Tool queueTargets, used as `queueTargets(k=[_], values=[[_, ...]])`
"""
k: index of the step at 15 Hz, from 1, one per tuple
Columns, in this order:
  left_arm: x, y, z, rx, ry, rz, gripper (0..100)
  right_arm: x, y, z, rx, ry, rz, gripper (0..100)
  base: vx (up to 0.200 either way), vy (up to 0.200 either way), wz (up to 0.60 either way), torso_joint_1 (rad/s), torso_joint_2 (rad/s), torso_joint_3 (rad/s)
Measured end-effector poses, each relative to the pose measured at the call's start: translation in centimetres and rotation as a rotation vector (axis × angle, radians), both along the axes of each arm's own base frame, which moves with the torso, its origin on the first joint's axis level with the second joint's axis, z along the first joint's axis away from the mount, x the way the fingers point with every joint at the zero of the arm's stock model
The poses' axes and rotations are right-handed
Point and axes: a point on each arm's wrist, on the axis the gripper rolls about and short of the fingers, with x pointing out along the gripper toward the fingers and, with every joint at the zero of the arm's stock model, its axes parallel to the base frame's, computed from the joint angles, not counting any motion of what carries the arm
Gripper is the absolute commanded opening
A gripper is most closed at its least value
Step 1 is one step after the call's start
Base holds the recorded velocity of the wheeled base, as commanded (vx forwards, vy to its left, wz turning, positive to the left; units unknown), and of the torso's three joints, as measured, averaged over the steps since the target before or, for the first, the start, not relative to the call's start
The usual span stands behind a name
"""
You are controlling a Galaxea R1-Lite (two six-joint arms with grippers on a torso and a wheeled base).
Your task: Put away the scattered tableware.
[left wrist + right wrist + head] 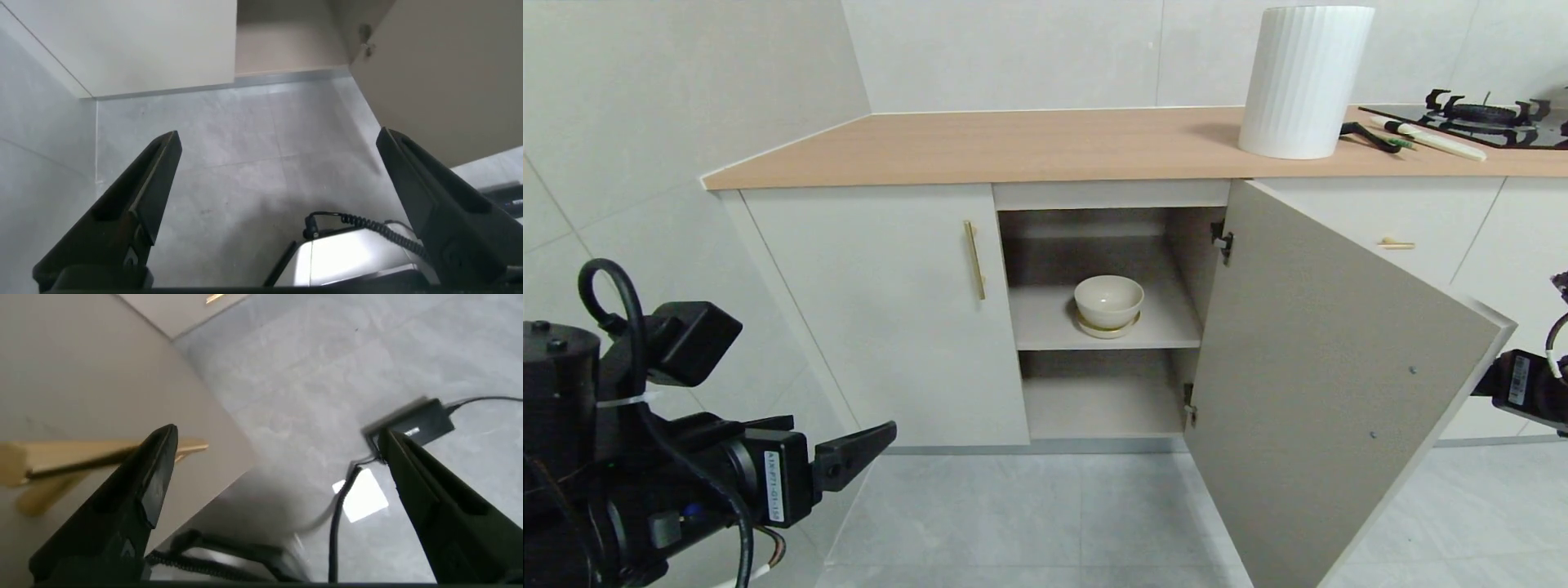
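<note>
Mid-frame in the head view the bowl (1108, 300) hides most of the saucer (1106, 331) beneath it, the stove (1482, 114) at upper right is cut by the edge, the utensils (1429, 140) beside it are too small to identify, and the right wrist view's gold handle (73, 460) is blurred.

We see soft, even, bright light over the whole kitchen. The vase (1305, 82) casts a faint shadow leftward on the counter (1013, 147). Inside the cabinet (1094, 269) it is dimmer, darkest at the back. Straight lines bow near the head view's edges. The floor (327, 376) shows a washed-out white patch.
</note>
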Motion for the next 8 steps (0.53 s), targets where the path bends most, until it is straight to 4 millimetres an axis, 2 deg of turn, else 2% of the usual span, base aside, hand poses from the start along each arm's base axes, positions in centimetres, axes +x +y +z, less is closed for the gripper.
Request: queueTargets(k=[8], values=[[0.1,0.0,0.1,-0.002,-0.002,-0.001,100,0.1,5.3,-1.5,0.056,0.021,0.176,100,0.0,0.0,0.0,0.0,0.0,0.0]])
